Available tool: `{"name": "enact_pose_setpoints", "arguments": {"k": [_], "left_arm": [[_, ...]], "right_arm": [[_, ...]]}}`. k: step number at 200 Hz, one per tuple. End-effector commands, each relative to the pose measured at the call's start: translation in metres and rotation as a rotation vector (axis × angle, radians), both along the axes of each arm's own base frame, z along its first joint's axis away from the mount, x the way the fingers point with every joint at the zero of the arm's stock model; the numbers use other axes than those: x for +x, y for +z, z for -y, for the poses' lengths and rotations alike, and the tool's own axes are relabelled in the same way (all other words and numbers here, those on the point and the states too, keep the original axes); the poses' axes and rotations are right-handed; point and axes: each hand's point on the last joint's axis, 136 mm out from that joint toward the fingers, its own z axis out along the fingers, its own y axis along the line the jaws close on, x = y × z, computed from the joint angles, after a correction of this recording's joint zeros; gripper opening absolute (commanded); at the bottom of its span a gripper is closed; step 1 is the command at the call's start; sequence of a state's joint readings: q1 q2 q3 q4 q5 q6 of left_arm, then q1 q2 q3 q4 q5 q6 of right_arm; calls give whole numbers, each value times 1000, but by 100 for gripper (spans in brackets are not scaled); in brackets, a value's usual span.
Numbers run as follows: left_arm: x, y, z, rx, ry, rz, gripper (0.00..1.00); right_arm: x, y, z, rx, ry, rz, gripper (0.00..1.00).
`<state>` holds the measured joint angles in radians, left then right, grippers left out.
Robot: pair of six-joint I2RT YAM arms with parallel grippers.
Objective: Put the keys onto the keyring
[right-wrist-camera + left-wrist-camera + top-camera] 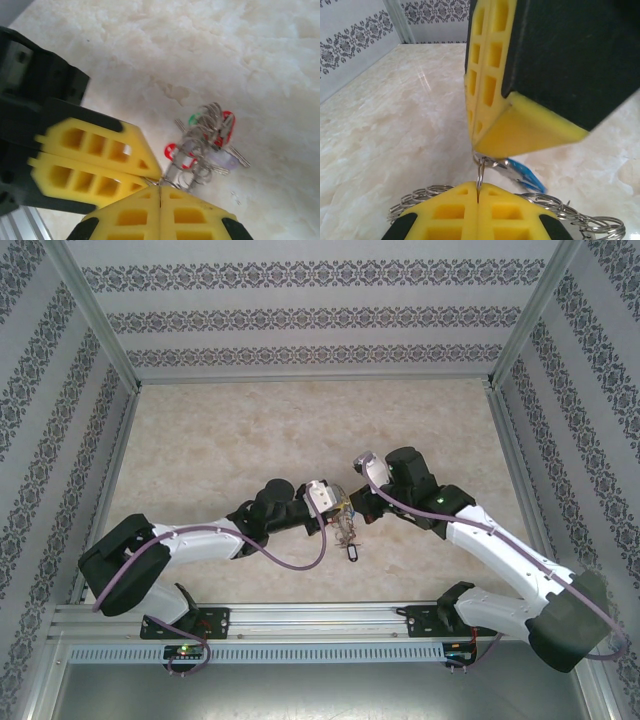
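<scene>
Keyring (205, 145) — at centre of marble table (220, 450), bunched between both gripper tips | left gripper (478, 194) — clamped on its thin ring wire | right gripper (159, 194) — jaws closed beside blue-tagged key (522, 174); held item cannot be told

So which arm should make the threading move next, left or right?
Right, probably. The right end effector is shut on the blue-tagged key, touching the keyring wire that the left end effector pinches. Left looks better holding steady.
</scene>
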<state>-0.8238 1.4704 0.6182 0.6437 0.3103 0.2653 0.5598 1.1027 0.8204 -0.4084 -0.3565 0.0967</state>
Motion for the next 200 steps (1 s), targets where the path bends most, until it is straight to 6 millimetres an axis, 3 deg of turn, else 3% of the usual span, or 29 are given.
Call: {"name": "enact_pose_setpoints", "arguments": {"k": [1,62,90,104,119,176,200], "left_arm": [[-5,9,-4,-30,-1,36,0],[-3,2,-3,-23,8,28,0],[-1,-13,-4,15,20,-8,0],[-2,-16,-4,20,17,-19,13],[-4,-16,-3,18,2,-23,11],[-4,-2,0,-5,-11,0,28],[-6,0,3,0,-33,8,29]], "right_arm": [[-2,-12,16,-64,-6,-38,0],[-1,-8,4,4,18,-52,0],[-4,15,-2,66,45,-9,0],[-4,24,-3,85,48,8,0],[-5,29,-4,94,56,9,0],[-7,33,-7,103,69,12,0],[-6,33,-8,98,68,15,0]]}}
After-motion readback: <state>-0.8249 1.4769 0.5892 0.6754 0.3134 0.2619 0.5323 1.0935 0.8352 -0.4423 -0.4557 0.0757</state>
